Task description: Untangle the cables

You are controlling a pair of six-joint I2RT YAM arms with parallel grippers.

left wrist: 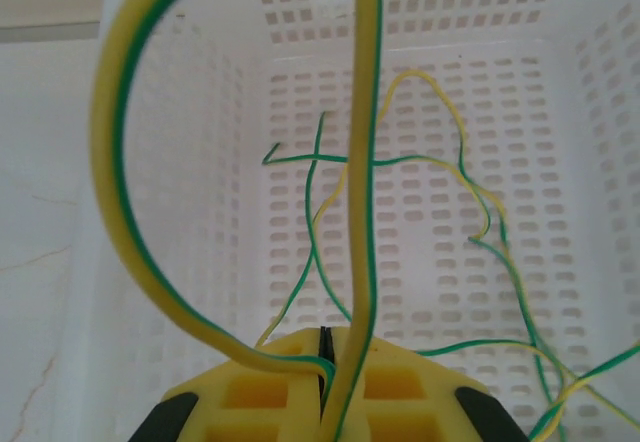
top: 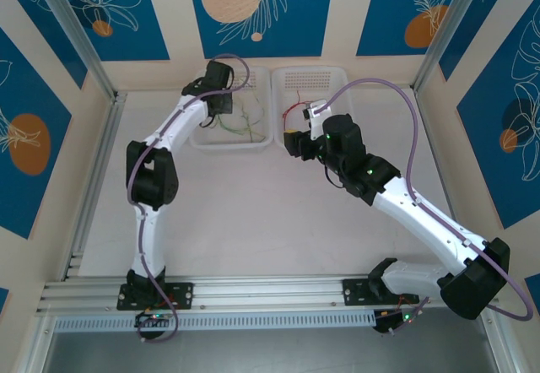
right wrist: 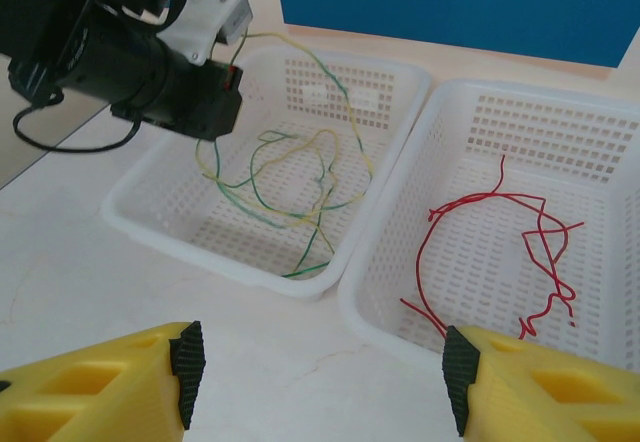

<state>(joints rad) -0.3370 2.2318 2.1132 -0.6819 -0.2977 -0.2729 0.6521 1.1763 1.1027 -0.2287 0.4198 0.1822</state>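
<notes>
From above, the left gripper (top: 221, 110) hung over the left basket (top: 232, 143), seemingly among green-yellow cables (top: 245, 120). Left wrist: its jaws pinched one green-yellow cable (left wrist: 360, 162). Right wrist — the right gripper (right wrist: 320, 377) stood wide and empty, near red cables (right wrist: 480, 202) in the right basket (right wrist: 540, 97).

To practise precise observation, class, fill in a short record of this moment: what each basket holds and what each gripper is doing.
Left basket: green and yellow-green wires, loosely tangled
Right basket: red wires
Left gripper: shut on one yellow-green wire, above the left basket
Right gripper: open, holding nothing, at the near edge of the baskets
Sorting: red lies apart from green and yellow-green
</notes>
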